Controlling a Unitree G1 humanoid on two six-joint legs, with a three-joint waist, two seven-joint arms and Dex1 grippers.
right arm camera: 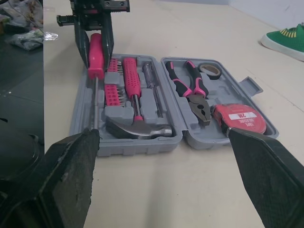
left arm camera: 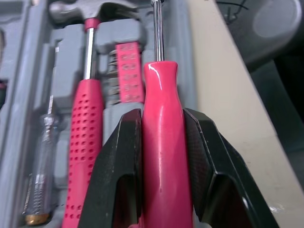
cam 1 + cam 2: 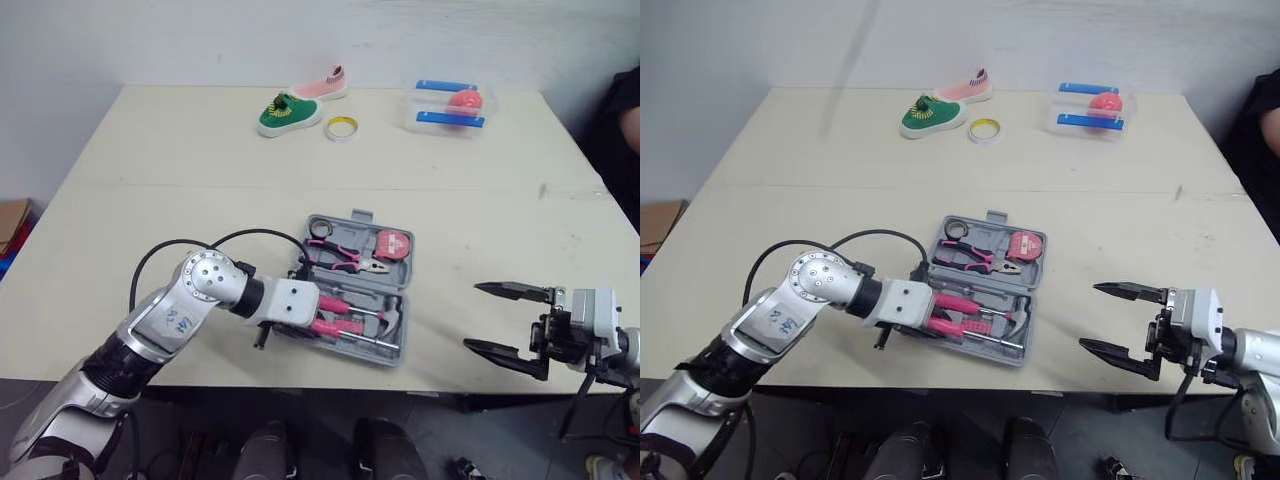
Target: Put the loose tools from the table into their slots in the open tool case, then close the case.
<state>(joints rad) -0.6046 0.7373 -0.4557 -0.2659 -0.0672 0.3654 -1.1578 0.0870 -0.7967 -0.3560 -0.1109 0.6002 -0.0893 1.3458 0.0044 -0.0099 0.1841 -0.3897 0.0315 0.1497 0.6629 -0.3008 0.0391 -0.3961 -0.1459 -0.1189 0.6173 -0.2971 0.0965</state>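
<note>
The pale table (image 3: 150, 200) stands against a white wall, and the open grey tool case (image 1: 137, 145) lies close to its near edge, within reach of both arms. Over the near half of the case, the left gripper (image 2: 161, 116) has its two fingers closed tight on the pink handle of a screwdriver (image 1: 96, 57). The shaft runs along the outer slot beside the hammer (image 2: 88, 142), probably so that it can be pressed straight in. I cannot tell if the handle is already seated.

The right gripper (image 3: 474, 317) hangs wide open and empty beside the case, apart from it, perhaps waiting to close the lid.

The pliers (image 1: 192, 92) and tape measure (image 1: 240, 118) sit in the farther half. At the far edge are a green shoe (image 3: 288, 114), a tape roll (image 3: 341, 128) and a clear box (image 3: 447, 108).
</note>
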